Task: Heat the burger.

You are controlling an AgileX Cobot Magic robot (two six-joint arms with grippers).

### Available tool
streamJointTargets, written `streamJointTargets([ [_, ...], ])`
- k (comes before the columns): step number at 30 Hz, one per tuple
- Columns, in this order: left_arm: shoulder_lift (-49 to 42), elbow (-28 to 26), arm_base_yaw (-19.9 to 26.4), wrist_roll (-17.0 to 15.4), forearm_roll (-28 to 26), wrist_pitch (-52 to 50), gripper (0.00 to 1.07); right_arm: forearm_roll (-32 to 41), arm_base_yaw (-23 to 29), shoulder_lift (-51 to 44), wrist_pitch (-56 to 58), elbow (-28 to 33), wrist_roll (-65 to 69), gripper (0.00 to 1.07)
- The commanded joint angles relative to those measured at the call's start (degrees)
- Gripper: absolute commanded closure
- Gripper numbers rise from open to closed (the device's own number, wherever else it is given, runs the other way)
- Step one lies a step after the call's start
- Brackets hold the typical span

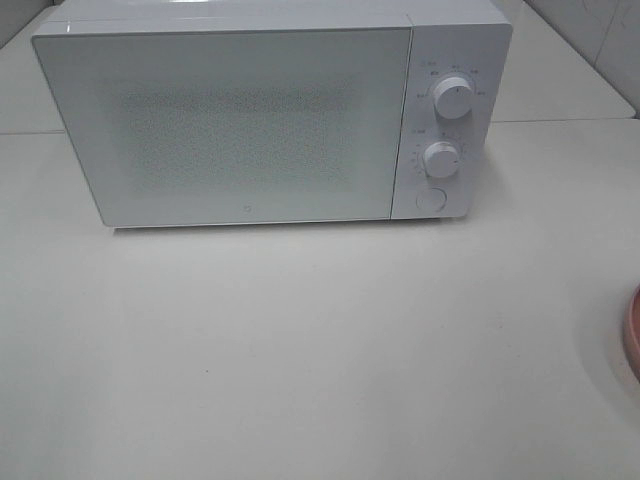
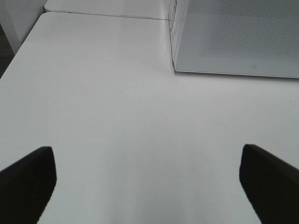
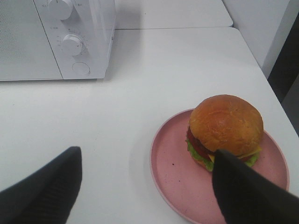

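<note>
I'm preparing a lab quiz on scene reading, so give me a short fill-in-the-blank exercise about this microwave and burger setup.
1. The white box-shaped microwave has its door ____.
2. The tall round golden-bun burger sits on a round ____ plate.
3. The microwave's front panel carries ____ round white dials above a round button.
4. Both the left claw and the right claw hold ____.

Missing words: closed; pink; two; nothing

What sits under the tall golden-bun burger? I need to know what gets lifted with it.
A round pink plate on the white table. The golden-bun burger hides the plate beneath it; the right gripper's finger covers part.
</note>
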Motion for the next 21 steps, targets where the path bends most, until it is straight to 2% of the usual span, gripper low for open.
streamJointTargets([
  [1, -1.09, 0.00, 0.34, 0.00, -0.06, -0.86, 0.06, -0.11, -0.17, -1.55, -0.23, -0.11, -0.29, 0.34],
  [21, -1.09, 0.00, 0.34, 0.00, -0.06, -0.86, 0.06, -0.11, -0.17, -1.55, -0.23, -0.11, -0.29, 0.34],
])
